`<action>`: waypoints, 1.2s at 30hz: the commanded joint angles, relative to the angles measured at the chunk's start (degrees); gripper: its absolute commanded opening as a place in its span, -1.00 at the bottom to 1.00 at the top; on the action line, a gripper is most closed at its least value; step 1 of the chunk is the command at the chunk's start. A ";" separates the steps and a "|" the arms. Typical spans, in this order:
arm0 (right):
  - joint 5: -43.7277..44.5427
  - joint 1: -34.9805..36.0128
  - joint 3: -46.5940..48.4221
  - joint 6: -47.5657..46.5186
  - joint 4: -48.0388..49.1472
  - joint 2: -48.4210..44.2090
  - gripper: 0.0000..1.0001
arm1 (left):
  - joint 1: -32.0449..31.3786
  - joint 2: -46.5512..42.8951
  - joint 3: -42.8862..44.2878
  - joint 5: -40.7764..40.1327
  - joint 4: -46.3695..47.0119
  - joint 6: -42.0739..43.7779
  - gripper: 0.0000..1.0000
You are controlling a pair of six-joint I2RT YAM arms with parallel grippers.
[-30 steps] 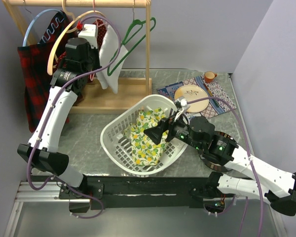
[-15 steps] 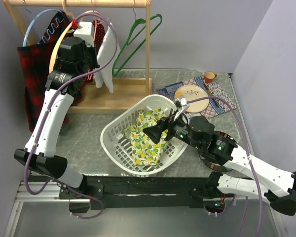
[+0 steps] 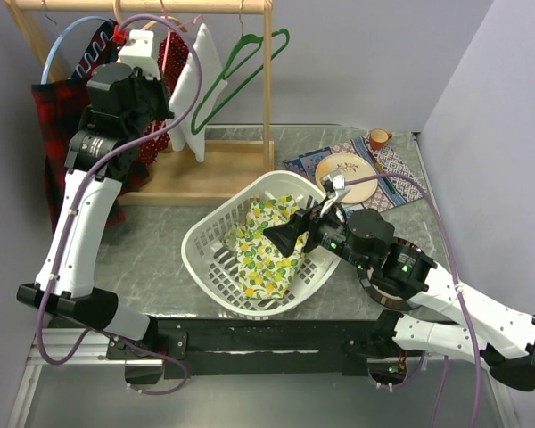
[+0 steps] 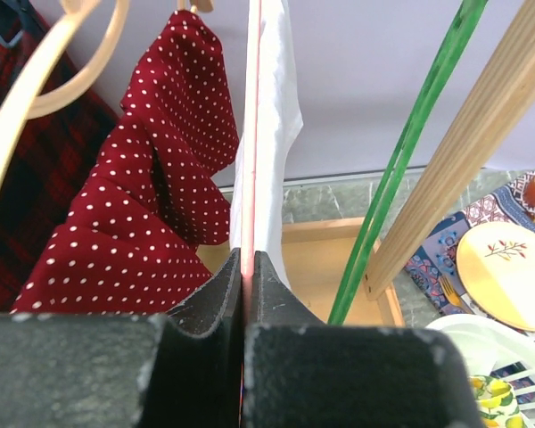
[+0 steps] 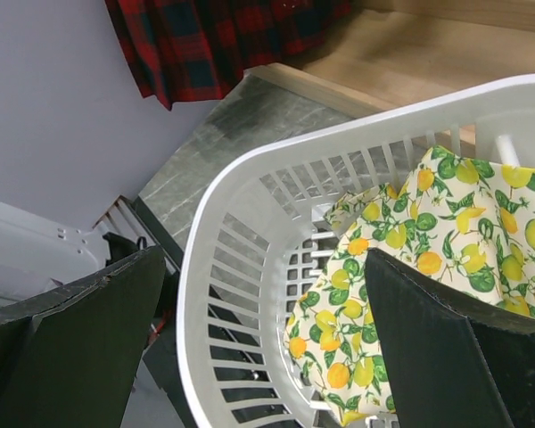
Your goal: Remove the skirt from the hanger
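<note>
- The left fingers (image 4: 216, 299) are pressed shut on the thin pink hanger (image 4: 254, 134), high up at the wooden rack (image 3: 267, 89)
- The right fingers (image 5: 89, 321) are spread wide with nothing between them, hovering over the white basket (image 3: 190, 241), just above the lemon-print cloth (image 3: 267, 259) that lies inside it
- The white skirt is on its hanger under the rack's top rail, drooping in a long fold towards the rack's wooden base; it touches neither the table (image 3: 152, 254) nor the basket
- A red polka-dot garment (image 4: 152, 196) hangs just beside the skirt on its left, as the left wrist camera sees it, and a green hanger (image 4: 414, 143) with nothing on it hangs on the skirt's other side, next to the rack's upright post
- Further left along the rail, a red-and-black plaid garment (image 3: 58, 134) hangs from a pale blue hanger (image 3: 58, 49), and a pale wooden hanger (image 4: 36, 89) curves between it and the polka-dot piece
- The left arm reaches up from its base at the near left corner of the table, its wrist level with the hangers
- The right arm stretches low from the near right corner towards the basket, which sits tilted in the middle of the table, in front of the rack
- Behind the basket, to the right of the rack, a round plate (image 3: 343, 168) lies on a patterned mat (image 3: 394, 171), with a small orange cup (image 3: 378, 137) at the mat's far edge
</note>
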 commanded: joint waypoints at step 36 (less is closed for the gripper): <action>2.33 15.26 33.27 -9.05 12.93 37.06 0.91 | 0.06 -34.43 -9.32 5.35 -25.46 -13.41 -0.99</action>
